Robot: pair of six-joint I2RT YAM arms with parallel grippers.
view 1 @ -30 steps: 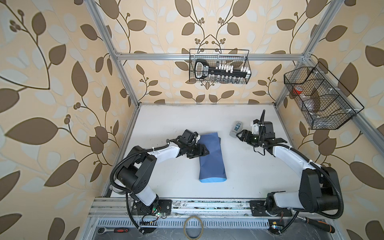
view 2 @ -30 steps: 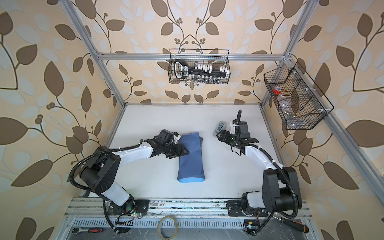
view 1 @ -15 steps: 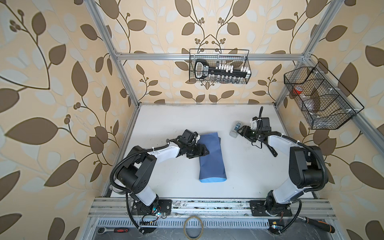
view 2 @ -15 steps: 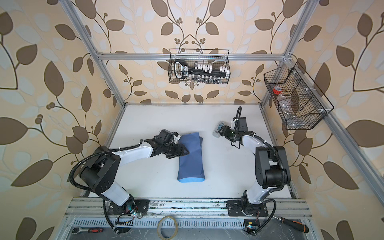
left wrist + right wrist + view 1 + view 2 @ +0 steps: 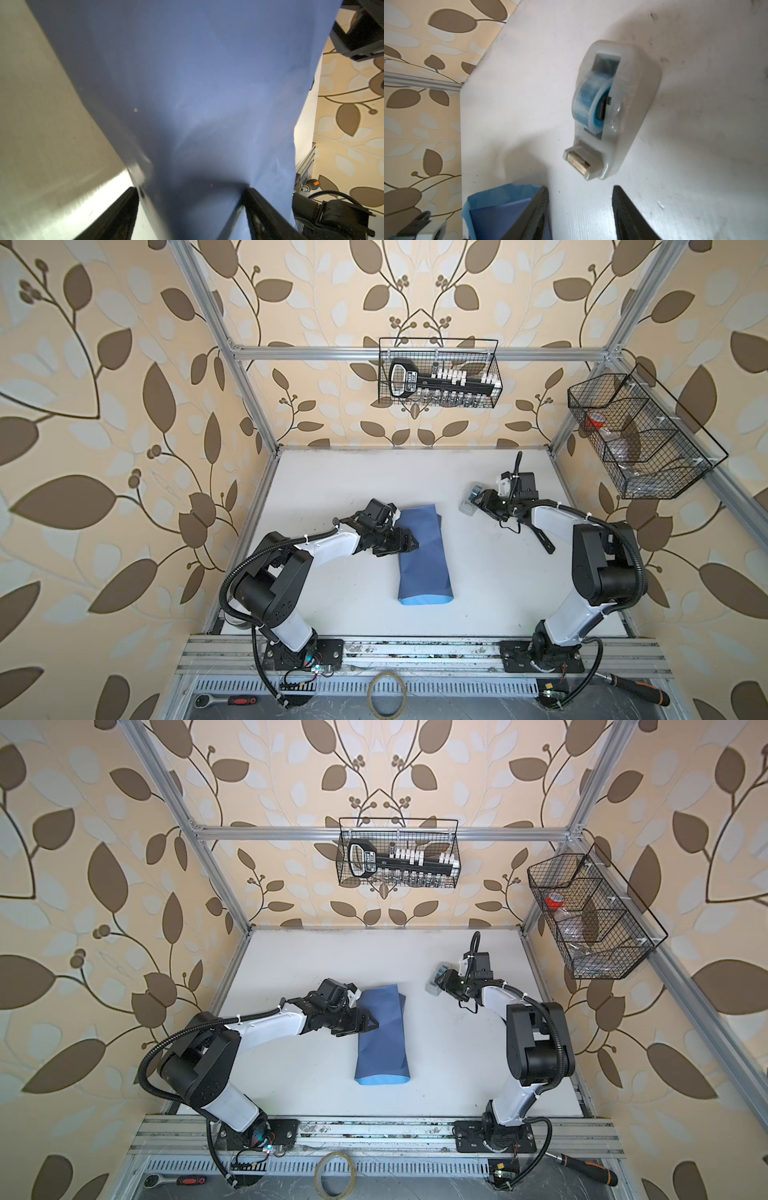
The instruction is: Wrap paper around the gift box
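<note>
here the left gripper (image 5: 190, 193) has its jaws spread wide, one black finger (image 5: 124, 214) on each side of the paper (image 5: 187, 83). the paper's slate-blue fold fills the gap and meets both fingers, and whether they squeeze it cannot be told. in both top views that gripper lies over the left edge of the paper, which rests as a long folded bundle in the middle of the white table (image 5: 332, 489), dark face up, with its light-blue face showing at the near end. the gift box is hidden in every view. the right gripper (image 5: 579, 188) is parted and empty, its tips just short of the clear tape dispenser (image 5: 610, 104), which sits on the table to the right of the paper, well apart from it.
</note>
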